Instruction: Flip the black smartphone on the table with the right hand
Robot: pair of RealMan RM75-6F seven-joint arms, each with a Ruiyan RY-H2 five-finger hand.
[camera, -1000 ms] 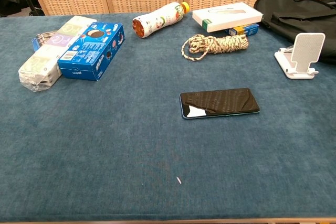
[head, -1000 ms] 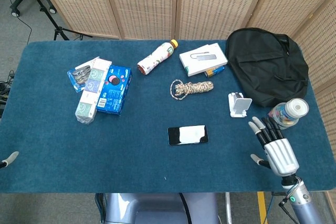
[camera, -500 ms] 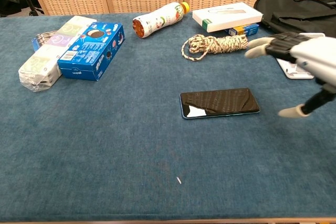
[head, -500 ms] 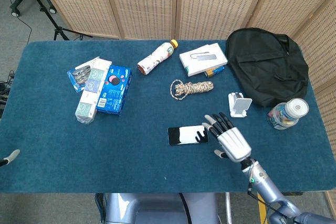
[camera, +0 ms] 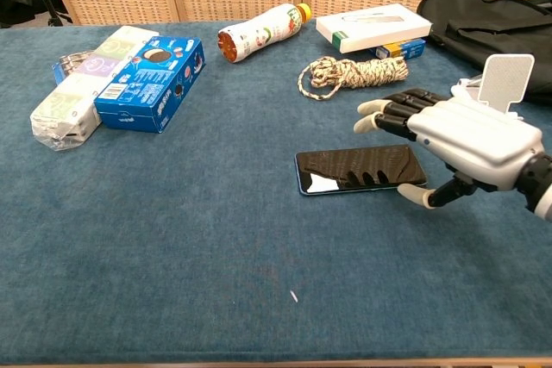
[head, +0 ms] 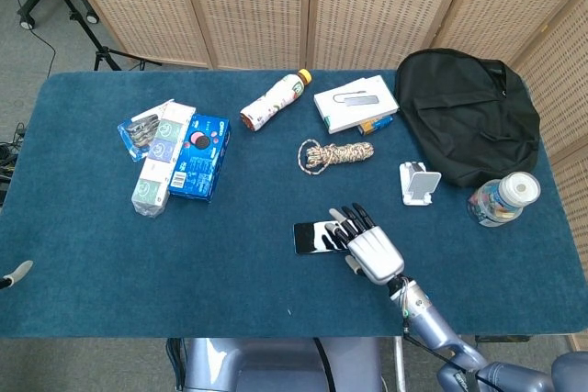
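My right hand [camera: 470,148] hovers fingers spread, empty, over smartphone's [camera: 360,169] right end; rope [camera: 354,75], phone stand [camera: 498,84] behind, bare table [camera: 216,239] left.

The right hand [head: 370,252] reaches in from the lower right on a slanted forearm, palm down and held level above the table, its fingers [camera: 388,112] spread and stretched out toward the left, thumb [camera: 429,196] hanging low on the near side. It holds nothing, and in the chest view it shows as a white shell with dark fingers and pale tips. Of the left hand [head: 14,274] only a pale tip shows at the far left edge of the head view, too little to tell its pose.
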